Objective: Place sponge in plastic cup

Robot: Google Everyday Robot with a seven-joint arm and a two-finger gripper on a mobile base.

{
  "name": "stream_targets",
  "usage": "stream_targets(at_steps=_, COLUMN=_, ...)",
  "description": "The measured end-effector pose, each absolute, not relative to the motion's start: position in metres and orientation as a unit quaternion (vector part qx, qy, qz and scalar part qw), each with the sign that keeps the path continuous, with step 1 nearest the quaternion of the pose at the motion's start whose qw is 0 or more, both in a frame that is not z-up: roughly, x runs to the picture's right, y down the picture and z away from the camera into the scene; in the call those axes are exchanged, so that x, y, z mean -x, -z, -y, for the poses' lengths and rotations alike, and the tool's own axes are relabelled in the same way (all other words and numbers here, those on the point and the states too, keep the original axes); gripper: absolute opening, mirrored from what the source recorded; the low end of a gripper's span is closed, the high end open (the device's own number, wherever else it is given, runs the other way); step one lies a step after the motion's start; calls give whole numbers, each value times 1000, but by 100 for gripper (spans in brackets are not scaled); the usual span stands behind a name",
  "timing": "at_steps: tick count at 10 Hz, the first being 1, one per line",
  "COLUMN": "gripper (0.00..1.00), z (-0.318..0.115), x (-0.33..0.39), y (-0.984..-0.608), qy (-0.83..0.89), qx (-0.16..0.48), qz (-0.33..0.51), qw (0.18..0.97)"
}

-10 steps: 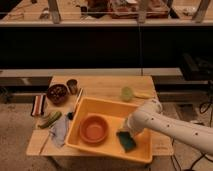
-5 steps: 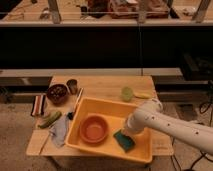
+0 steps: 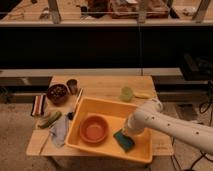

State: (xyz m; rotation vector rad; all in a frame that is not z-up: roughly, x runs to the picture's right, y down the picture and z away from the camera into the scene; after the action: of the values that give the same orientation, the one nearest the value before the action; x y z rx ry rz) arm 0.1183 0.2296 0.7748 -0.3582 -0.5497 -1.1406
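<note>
1. Step in hand: reach and grasp. The sponge [image 3: 124,141] is not yet lifted. It lies on the floor of the yellow tub [image 3: 107,106], in the front right part, right of the orange bowl [image 3: 94,128] and apart from it.
2. The claw [image 3: 127,133] is inside the tub at the end of the white arm [image 3: 165,125], which comes in from the right. It sits just above the rear edge of the sponge, seemingly touching it. The wrist hides the tip, so I cannot tell if the claw is apart, together or clamped on the sponge.
3. Target: the plastic cup [image 3: 127,93], pale green, stands upright on the desk [image 3: 105,82] just behind the tub's far wall. A yellow item [image 3: 143,95] lies just beside it on the right.
4. Sponge pose: flat, dark green face up. Its long axis runs diagonally, from rear left to front right in the camera view. The rear-left end points roughly toward the bowl, the front-right end toward the tub's near right corner.
5. Judgement on the next move: secure the grip across the short side of the sponge. Then lift clear of the tub wall, carry rearward over the rim to the cup mouth, and release.
6. Risk (judgement): the cup looks narrow against the sponge. The sponge may need to go in end first, and the light cup could tip if nudged.
</note>
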Motion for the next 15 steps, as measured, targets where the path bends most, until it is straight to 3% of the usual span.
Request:
stream_targets(at_steps=2, gripper=52, z=-231, x=-117, y=-769, qy=554, qx=157, qz=254, qw=777)
stream_targets(at_steps=4, gripper=74, z=-237, x=-112, y=-761, qy=641, qx=140, qz=245, qw=713)
stream_targets(at_steps=5, gripper=79, z=-240, x=-112, y=-757, qy=673, qx=132, qz=241, qw=687)
stream_targets(at_steps=10, gripper=80, z=-241, x=-110, y=-752, qy=725, qx=115, qz=232, qw=639)
stream_targets(at_steps=15, gripper=80, z=-255, x=-104, y=-771, qy=799, qx=80, qz=212, qw=557)
